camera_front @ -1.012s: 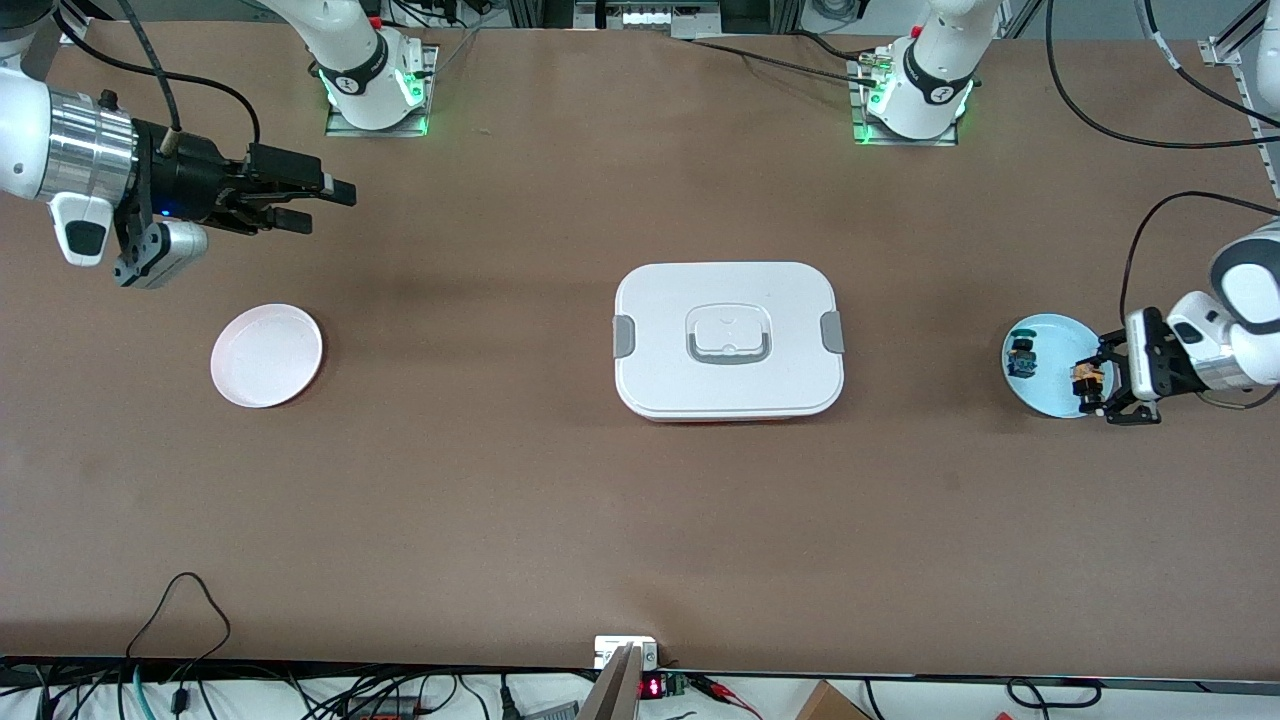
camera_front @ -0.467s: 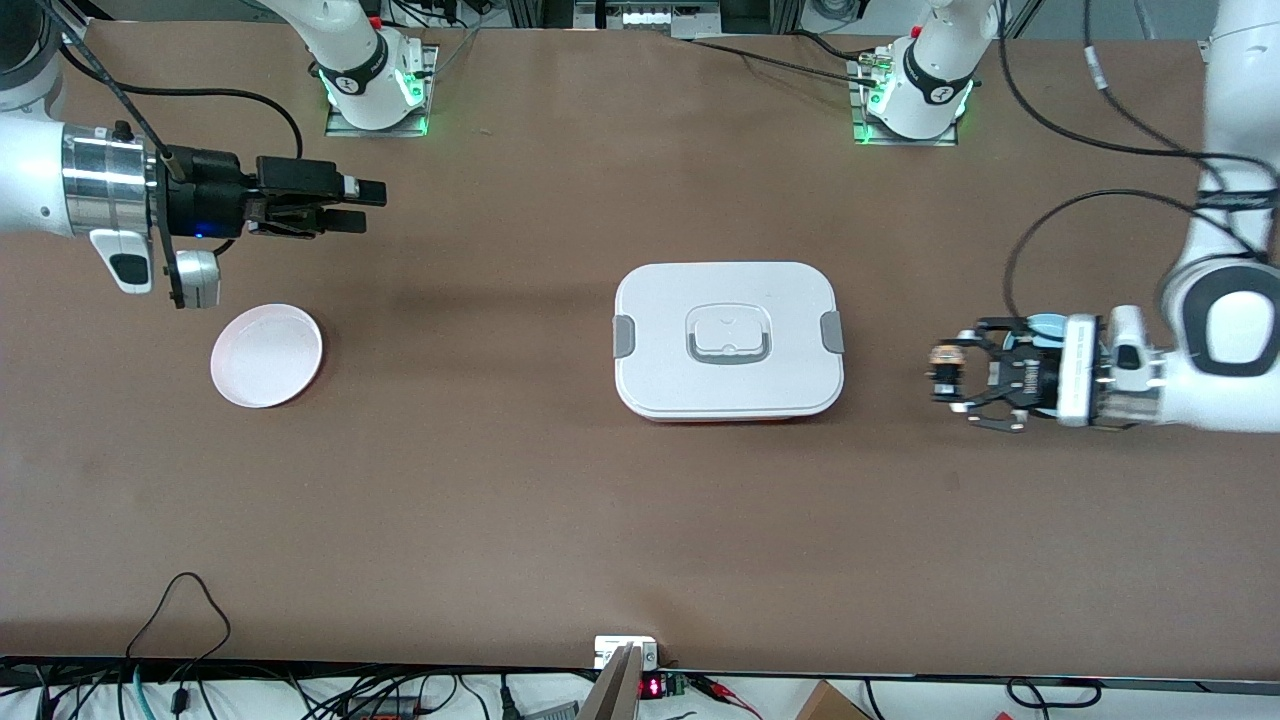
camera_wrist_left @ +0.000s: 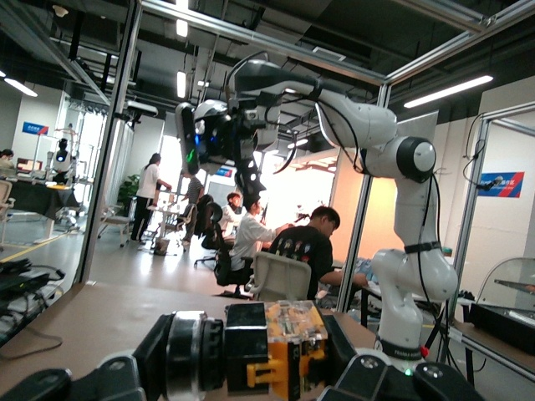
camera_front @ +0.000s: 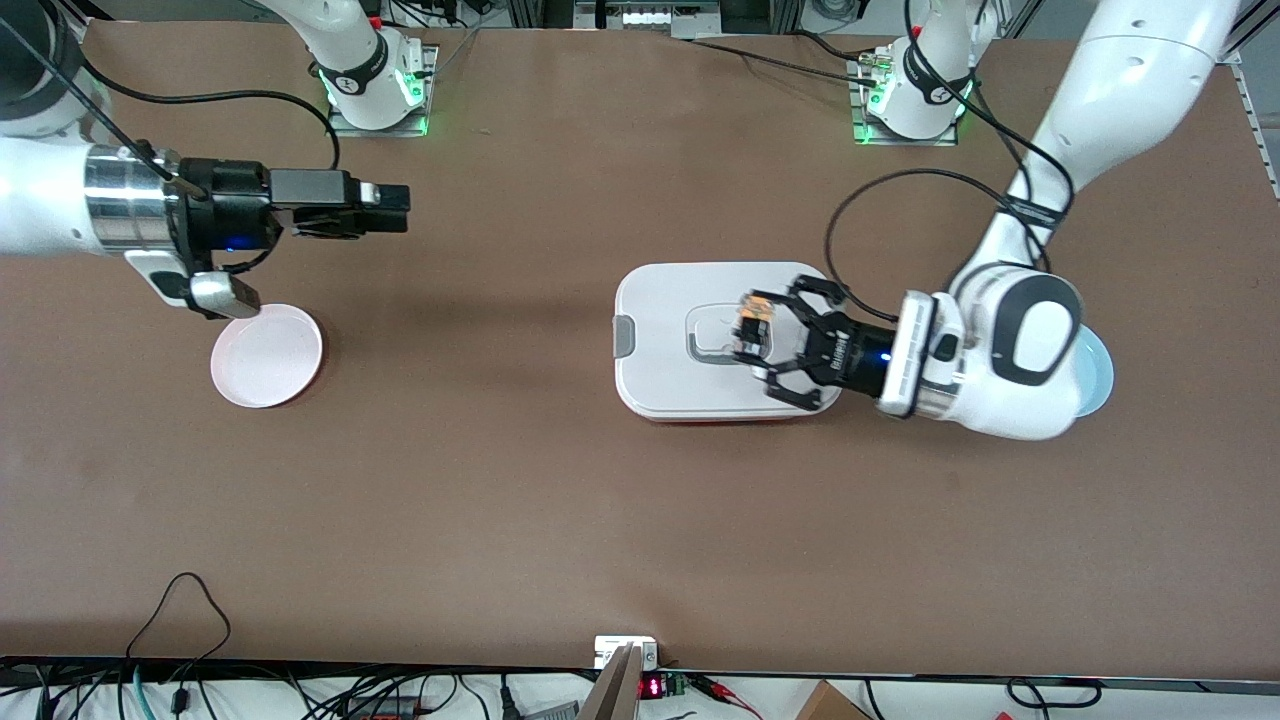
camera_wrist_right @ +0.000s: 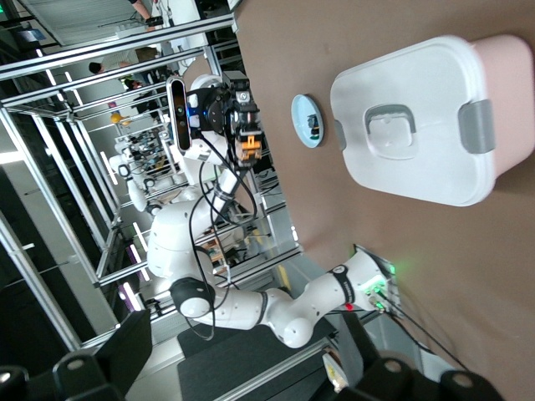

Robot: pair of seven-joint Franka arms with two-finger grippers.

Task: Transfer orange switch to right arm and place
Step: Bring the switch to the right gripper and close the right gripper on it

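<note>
My left gripper (camera_front: 757, 340) is shut on the orange switch (camera_front: 752, 322) and holds it in the air over the lid of the white box (camera_front: 660, 300). In the left wrist view the switch (camera_wrist_left: 284, 347) lies crosswise between the fingers of that gripper (camera_wrist_left: 251, 357), black cap end to one side, yellow-orange body to the other. My right gripper (camera_front: 390, 210) is open and empty, up in the air above bare table near the pink plate (camera_front: 266, 355), pointing toward the left arm. In the right wrist view the switch (camera_wrist_right: 248, 144) shows far off in the left gripper.
A light blue plate (camera_front: 1098, 375) at the left arm's end of the table is mostly hidden by that arm; the right wrist view shows this plate (camera_wrist_right: 306, 120) with a small dark switch on it. The white box (camera_wrist_right: 418, 83) stands mid-table.
The left arm has carried the orange switch from the blue plate to over the white box. The right gripper has moved toward the table's middle, still open.
</note>
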